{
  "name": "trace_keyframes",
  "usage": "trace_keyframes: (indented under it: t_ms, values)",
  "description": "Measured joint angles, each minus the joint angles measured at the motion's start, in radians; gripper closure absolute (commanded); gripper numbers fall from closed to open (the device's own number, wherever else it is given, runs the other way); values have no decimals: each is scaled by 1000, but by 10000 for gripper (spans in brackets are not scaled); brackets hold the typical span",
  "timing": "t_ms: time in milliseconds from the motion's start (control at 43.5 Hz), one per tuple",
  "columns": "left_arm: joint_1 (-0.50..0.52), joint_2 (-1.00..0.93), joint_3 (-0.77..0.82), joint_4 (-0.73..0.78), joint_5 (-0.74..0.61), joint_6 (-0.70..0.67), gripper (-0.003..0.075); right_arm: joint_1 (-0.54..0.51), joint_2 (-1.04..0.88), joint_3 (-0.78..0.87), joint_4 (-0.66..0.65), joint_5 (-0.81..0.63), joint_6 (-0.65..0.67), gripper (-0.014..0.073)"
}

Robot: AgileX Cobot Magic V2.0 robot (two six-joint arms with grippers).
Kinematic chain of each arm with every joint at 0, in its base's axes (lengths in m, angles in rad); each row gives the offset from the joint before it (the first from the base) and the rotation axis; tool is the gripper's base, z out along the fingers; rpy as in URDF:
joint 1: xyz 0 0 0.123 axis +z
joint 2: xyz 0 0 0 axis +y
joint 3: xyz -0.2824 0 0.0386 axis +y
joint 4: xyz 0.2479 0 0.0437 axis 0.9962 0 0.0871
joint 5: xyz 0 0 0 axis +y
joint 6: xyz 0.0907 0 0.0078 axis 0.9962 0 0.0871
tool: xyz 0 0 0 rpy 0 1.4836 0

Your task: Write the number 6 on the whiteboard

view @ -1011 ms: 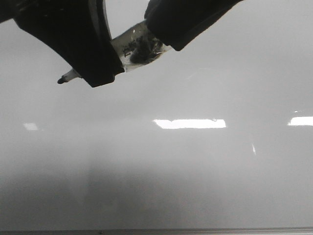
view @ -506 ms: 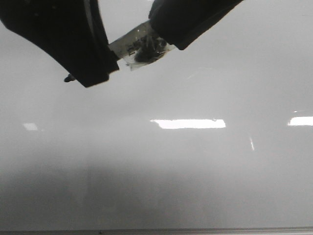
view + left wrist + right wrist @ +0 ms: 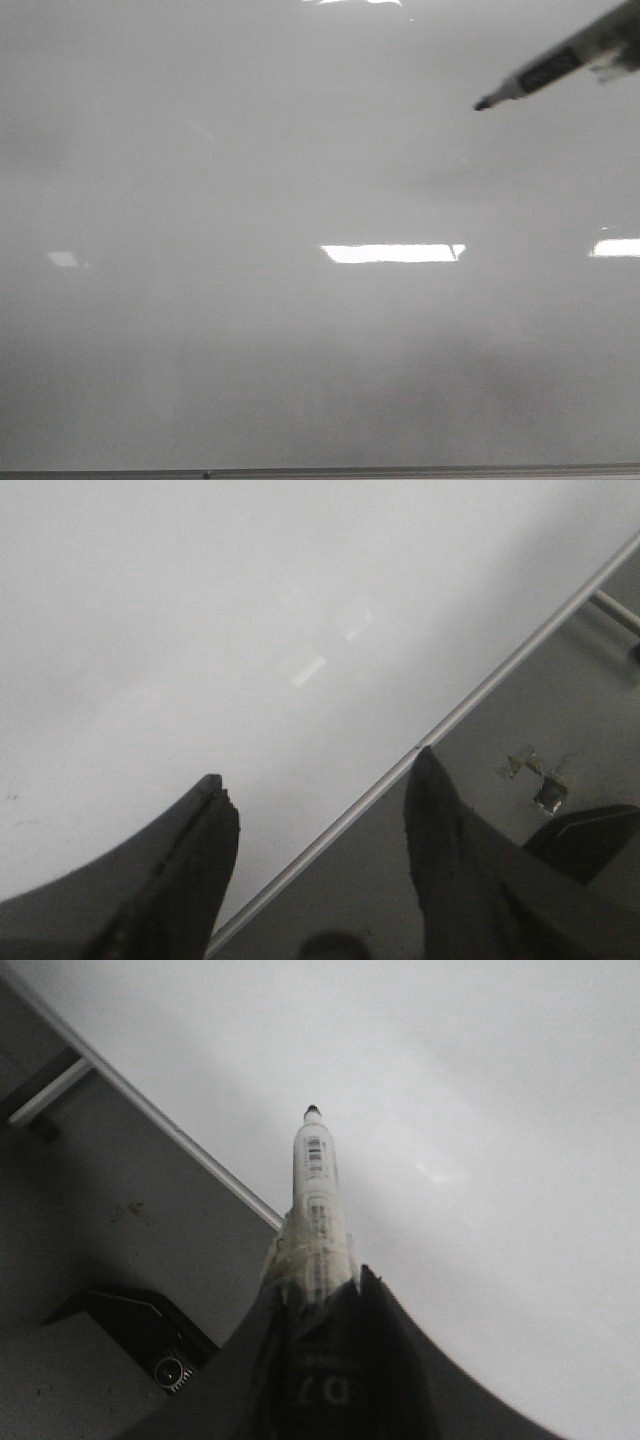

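Note:
The whiteboard [image 3: 250, 150] is glossy pale grey and fills the front view. No number 6 shows on it in any view. A white marker [image 3: 560, 65] with a black tip enters at the upper right of the front view, its tip over the board. In the right wrist view my right gripper [image 3: 320, 1290] is shut on the marker [image 3: 315, 1190], which points out over the board [image 3: 480, 1110] near its edge. My left gripper [image 3: 318, 770] is open and empty, straddling the edge of the board [image 3: 200, 600]. Neither gripper's body shows in the front view.
Bright glare patches [image 3: 390, 253] lie across the board's middle and right [image 3: 615, 247]. The board's thin bottom edge [image 3: 320, 470] runs along the front. A dark surface [image 3: 520, 710] lies beyond the board's metal rim. A dark device with a round lens [image 3: 165, 1365] sits there.
The dark gripper and marker that filled the upper left of the front view have moved right, the gripper out of view. Only the marker's front part shows now, at the upper right.

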Motion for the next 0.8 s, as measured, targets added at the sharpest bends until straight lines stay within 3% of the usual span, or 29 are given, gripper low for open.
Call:
trace_keyframes:
  t_ms: [161,391,598,805]
  values:
    - [49,-77,57,-1,-40,-11,356,-29,-151,192,-14,-165,143,659]
    - [51,-75,64,-9,-46,-12,356,-29,-195,365,29,-454,163,659]
    - [51,-71,64,-15,-66,-12,356,-29,-150,380,82,-652,165,659]
    - [51,-70,64,-20,-71,-12,356,-29,-27,325,90,-694,165,659]
